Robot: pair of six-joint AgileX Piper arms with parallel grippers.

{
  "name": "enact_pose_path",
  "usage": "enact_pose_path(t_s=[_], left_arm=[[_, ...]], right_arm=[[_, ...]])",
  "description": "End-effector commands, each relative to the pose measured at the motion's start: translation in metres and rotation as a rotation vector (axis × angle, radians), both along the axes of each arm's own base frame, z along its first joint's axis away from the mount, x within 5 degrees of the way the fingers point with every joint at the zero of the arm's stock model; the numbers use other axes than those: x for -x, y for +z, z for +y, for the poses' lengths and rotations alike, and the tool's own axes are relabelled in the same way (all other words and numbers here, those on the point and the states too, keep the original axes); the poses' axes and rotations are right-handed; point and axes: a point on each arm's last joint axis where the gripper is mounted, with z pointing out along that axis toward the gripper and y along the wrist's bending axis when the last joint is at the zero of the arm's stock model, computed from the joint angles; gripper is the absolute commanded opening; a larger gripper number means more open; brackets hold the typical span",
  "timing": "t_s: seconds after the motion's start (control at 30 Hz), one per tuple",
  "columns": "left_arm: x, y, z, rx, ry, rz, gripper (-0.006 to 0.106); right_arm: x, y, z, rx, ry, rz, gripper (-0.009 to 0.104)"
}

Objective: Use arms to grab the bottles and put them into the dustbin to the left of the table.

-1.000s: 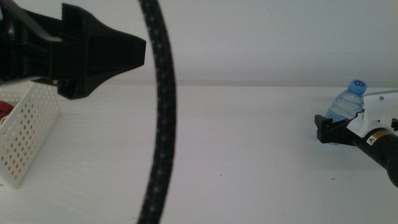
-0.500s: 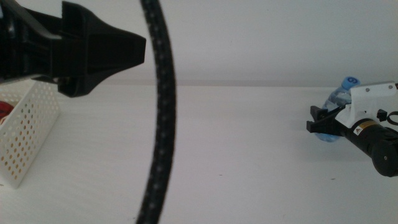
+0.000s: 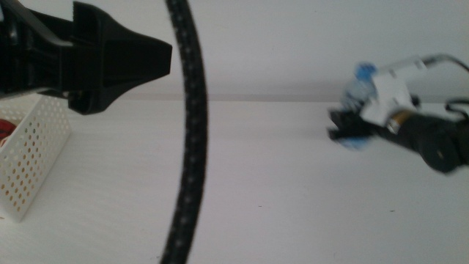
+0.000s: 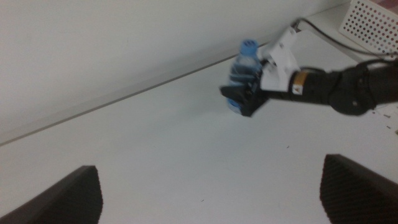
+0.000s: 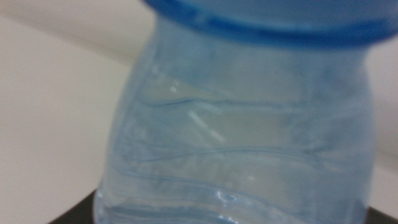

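Starting at the left of the middle view, one white perforated dustbin (image 3: 33,165) sits at the edge of the table (image 3: 278,191), with a sliver of something red (image 3: 6,128) showing inside it; too little shows to say what it is. Above the dustbin hangs the left gripper (image 3: 124,66), a big dark shape close to the camera, and beside it one thick black cable (image 3: 192,132) runs down through the picture. The left wrist view shows that gripper's two jaws spread wide apart at the corners of the frame, with nothing between them.

Further right the tabletop is plain white up to the right gripper (image 3: 348,134), which reaches in from the right side, blurred. Its jaws are pinched on the one bottle in sight, a clear water bottle (image 3: 357,92) with a blue cap (image 3: 365,71). The left wrist view shows the same pair: the right gripper (image 4: 242,102) clamped low on the water bottle (image 4: 239,71), which tilts a little. In the right wrist view the water bottle (image 5: 242,137) fills nearly the whole picture, its blue cap (image 5: 273,15) at the upper edge.
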Motion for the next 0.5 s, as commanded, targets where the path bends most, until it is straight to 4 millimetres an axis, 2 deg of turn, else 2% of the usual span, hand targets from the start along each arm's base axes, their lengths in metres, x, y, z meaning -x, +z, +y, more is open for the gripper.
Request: enact_pose_path(t_s=[0.0,0.1,0.17,0.33,0.47], left_arm=[[0.001,0.001,-0.001,0.016,-0.003,-0.006,0.094],[0.001,0.001,-0.001,0.017,-0.003,-0.007,0.094],[0.001,0.001,-0.001,0.018,-0.002,-0.009,0.094],[0.001,0.001,-0.001,0.018,-0.002,-0.009,0.094],[0.000,0.001,-0.001,0.019,-0.002,-0.011,0.094]], right_arm=[[-0.011,0.034,0.029,-0.031,0.074,-0.078,-0.002],[-0.021,0.047,0.072,-0.085,0.154,-0.100,-0.002],[-0.023,0.045,0.103,-0.102,0.214,-0.093,-0.002],[-0.024,0.026,0.175,-0.100,0.353,-0.078,-0.002],[-0.023,0.005,0.212,-0.110,0.404,-0.041,-0.002]])
